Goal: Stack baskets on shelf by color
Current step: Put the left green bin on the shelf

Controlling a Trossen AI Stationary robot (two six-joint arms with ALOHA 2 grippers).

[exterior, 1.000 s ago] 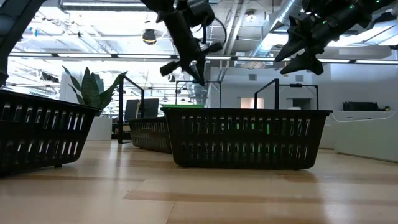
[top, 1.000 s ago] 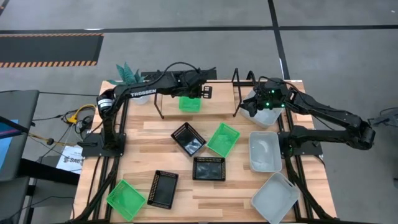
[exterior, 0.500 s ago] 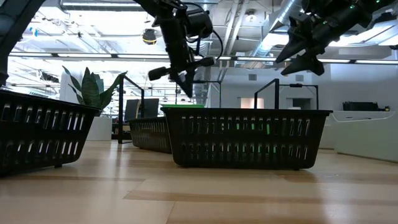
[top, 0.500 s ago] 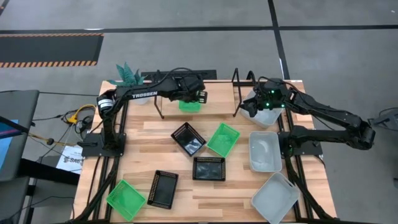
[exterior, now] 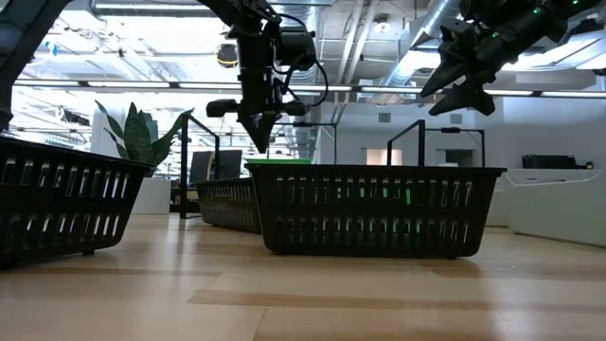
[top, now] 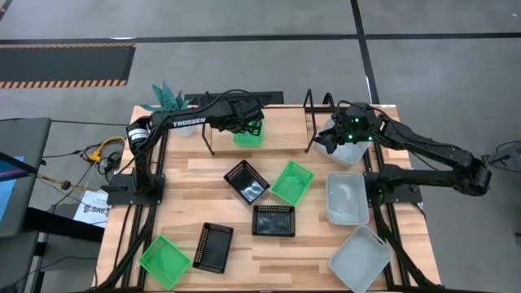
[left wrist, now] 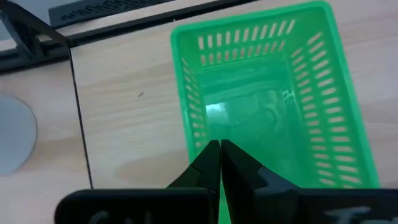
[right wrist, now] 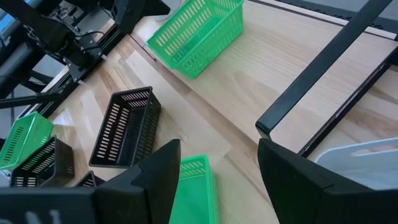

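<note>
Left gripper [left wrist: 219, 163], jaws pressed together and empty, hangs above a green basket [left wrist: 273, 106] on the shelf [top: 277, 134]. Right gripper [right wrist: 217, 163], jaws spread wide, holds nothing.

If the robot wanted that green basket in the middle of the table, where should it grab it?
Probably by one rim wall, from straight above. The green basket sits upright and open-topped, turned at an angle, beside a black basket. Its thin slotted wall would fit between two fingers, one inside and one outside; the far-right wall has clear table next to it.
</note>
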